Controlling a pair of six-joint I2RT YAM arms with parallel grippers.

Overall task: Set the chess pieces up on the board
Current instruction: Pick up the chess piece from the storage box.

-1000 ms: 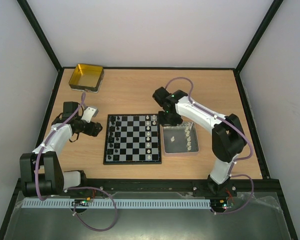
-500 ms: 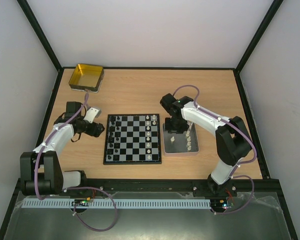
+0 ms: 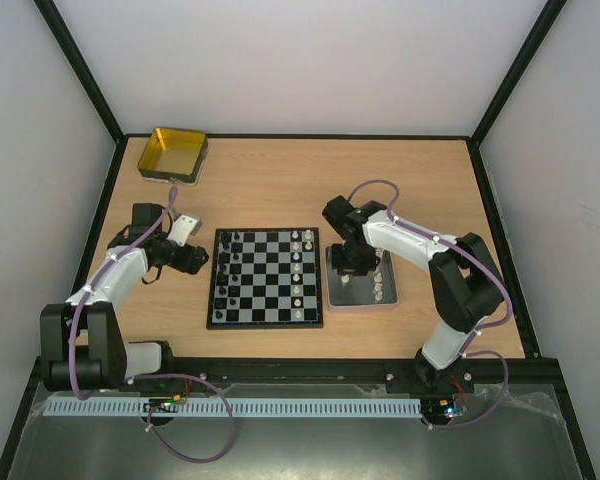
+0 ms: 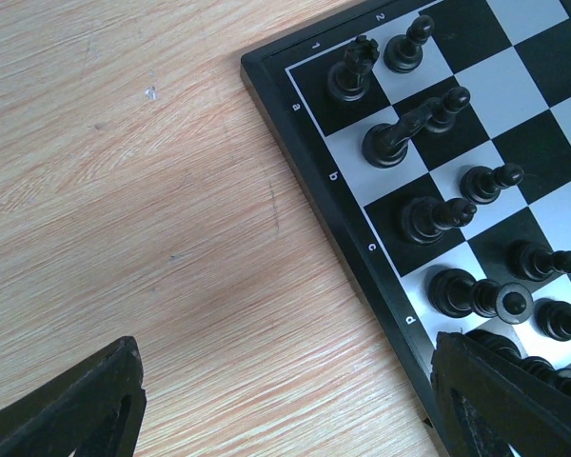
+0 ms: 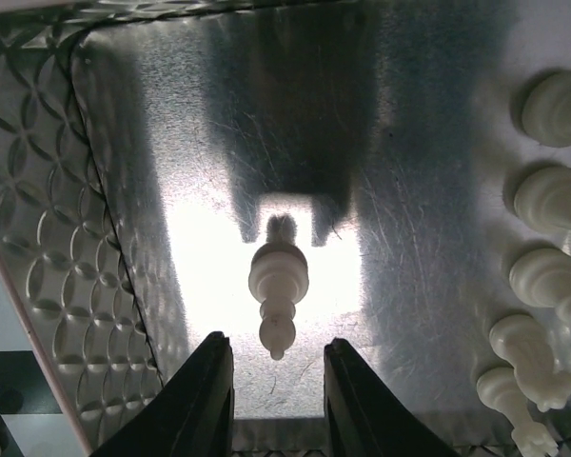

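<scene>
Top external view, L to R: yellow square tin sits at far-L corner of the wooden table. Nearer in, left gripper hovers just beside the L edge of the chessboard. Left wrist cam shows its jaws wide apart w/ nothing betw. them, only bare wood below, and the board's a–d corner off to one side. Board lies mid-table: black pieces stand in 2 columns along its L side, white pieces along its R side. Just R of the board is a silver metal tray, and right gripper is down inside it. Right wrist cam shows those jaws narrowly apart, either side of the tip of a lone white piece on the tray floor, w/ a gap each side, not clamping it. Can't tell which type of piece. Spare white pieces line the tray's R side, well apart from the gripper.
</scene>
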